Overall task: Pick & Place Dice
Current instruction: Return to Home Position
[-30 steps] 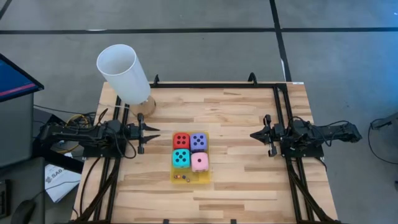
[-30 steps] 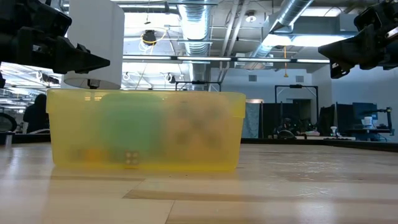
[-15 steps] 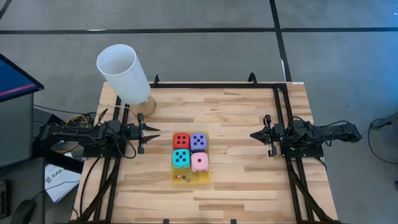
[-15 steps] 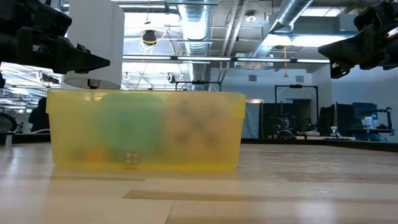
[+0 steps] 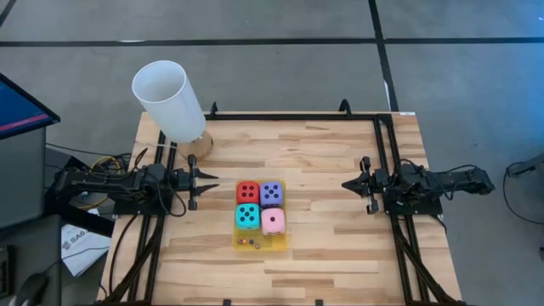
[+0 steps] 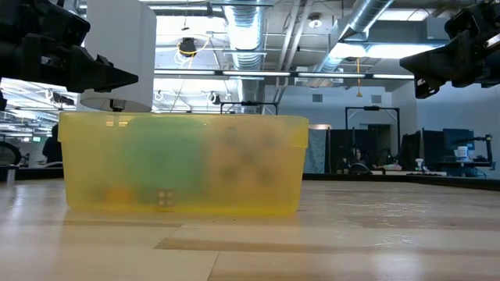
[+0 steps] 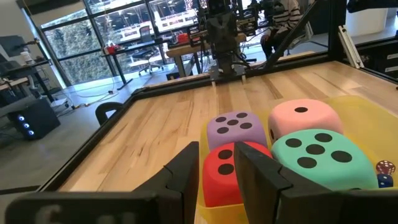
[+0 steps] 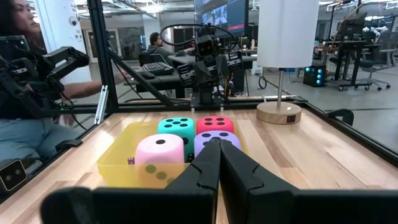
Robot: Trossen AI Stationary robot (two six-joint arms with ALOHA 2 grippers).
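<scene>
The dice sit in a shallow yellow tray (image 5: 286,214) near the middle of the pale plank table (image 5: 331,149). From above, the red die (image 5: 247,192), purple die (image 5: 271,192), cyan die (image 5: 246,216) and pink die (image 5: 273,221) form a tight square of round-cornered cubes, with tiny dice (image 5: 249,243) at the tray's end beside the cyan one. The left gripper (image 5: 206,180) and right gripper (image 5: 348,184) hover at opposite sides, well apart from the tray. At table height, the tray's translucent wall blurs the cubes. In the left wrist view its dark fingers (image 7: 183,171) stand slightly parted, empty. In the right wrist view its fingers (image 8: 205,169) are pressed together.
</scene>
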